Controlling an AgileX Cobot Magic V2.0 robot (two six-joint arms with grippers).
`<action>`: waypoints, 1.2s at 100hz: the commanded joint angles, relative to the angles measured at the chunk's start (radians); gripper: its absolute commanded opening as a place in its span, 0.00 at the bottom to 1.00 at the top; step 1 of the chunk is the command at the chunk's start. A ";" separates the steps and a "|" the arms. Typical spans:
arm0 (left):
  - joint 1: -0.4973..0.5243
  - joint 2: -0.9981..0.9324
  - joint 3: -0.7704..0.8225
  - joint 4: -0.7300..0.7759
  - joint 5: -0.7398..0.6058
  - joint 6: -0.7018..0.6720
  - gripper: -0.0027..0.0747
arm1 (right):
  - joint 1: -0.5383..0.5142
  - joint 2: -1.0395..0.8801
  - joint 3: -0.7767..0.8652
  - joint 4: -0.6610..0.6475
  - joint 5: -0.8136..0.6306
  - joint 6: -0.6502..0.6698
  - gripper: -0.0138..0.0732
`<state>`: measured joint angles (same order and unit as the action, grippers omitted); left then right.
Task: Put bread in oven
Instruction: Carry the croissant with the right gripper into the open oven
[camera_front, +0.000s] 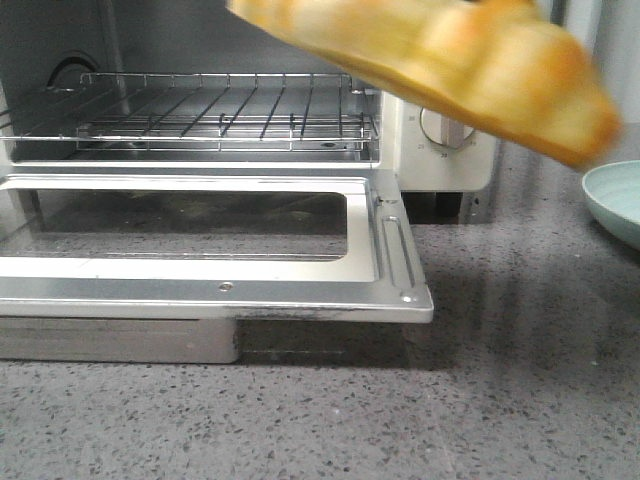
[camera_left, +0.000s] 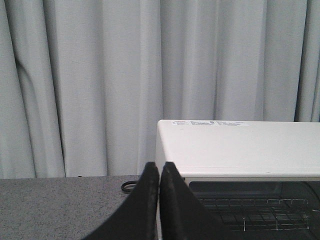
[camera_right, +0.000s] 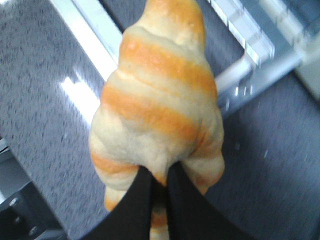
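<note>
Beside the oven (camera_front: 200, 130), at the counter's (camera_front: 520, 380) right edge, sits a pale green bowl (camera_front: 615, 205); the dropped door (camera_front: 210, 250) juts forward below the wire rack (camera_front: 220, 110). Only the right wrist view shows the right gripper (camera_right: 160, 185) clamped on the bread (camera_right: 160, 105), held in the air. Only the left wrist view shows the left gripper (camera_left: 159, 172) pressed together, plus curtain (camera_left: 100, 75).

Bread (camera_front: 470, 60) aloft right of open oven (camera_front: 200, 150); bowl (camera_front: 615, 200) farther right

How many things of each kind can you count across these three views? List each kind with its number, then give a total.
Bread: 1
Oven: 1
Wire rack: 1
Pale green dish: 1
End effectors: 2, left, right
Total: 6
</note>
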<state>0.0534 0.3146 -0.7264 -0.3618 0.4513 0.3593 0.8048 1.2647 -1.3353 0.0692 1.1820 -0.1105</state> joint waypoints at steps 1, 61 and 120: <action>0.004 0.015 -0.029 -0.021 -0.066 -0.009 0.01 | 0.037 0.036 -0.115 -0.069 -0.056 -0.012 0.08; 0.004 0.015 -0.029 -0.021 -0.066 -0.009 0.01 | 0.104 0.367 -0.413 -0.494 -0.088 -0.012 0.08; 0.004 0.015 -0.029 -0.041 -0.066 -0.009 0.01 | 0.104 0.391 -0.414 -0.591 -0.173 -0.010 0.44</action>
<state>0.0534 0.3146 -0.7264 -0.3717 0.4528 0.3575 0.9068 1.6968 -1.7139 -0.4691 1.0595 -0.1176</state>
